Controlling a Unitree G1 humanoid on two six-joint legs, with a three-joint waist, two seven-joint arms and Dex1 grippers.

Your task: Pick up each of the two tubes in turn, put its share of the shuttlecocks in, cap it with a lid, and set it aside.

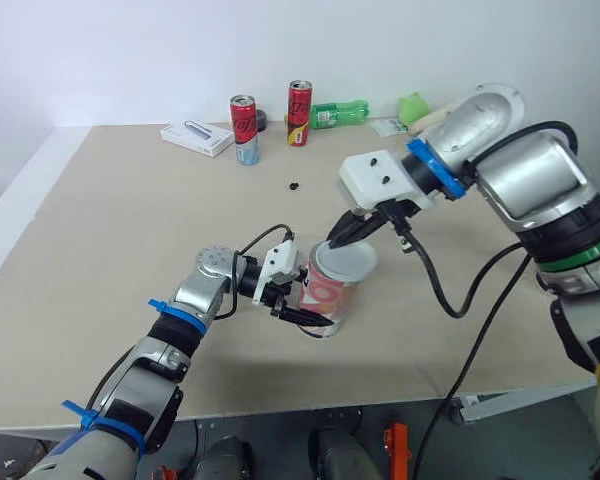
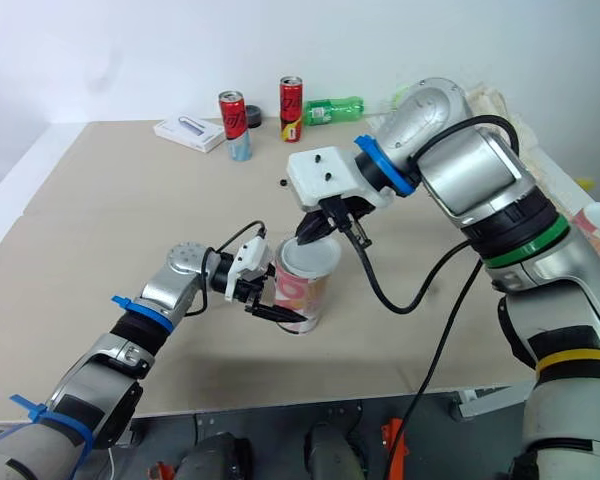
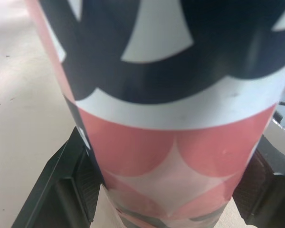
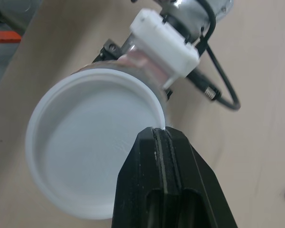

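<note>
Where my left gripper (image 1: 302, 305) reaches in from the left, its two fingers are clamped on the lower body of the pink-and-navy tube (image 1: 327, 292), one on each side. The tube stands near the front middle of the table (image 1: 110, 230). A white lid (image 1: 345, 260) lies across the tube's mouth; whether it is fully seated I cannot tell. My right gripper (image 1: 338, 235) is pinched narrow on the lid's rim. Along the far edge stand a white box (image 1: 196, 137), two cans (image 1: 244, 130) and a green bottle (image 1: 338, 114).
</note>
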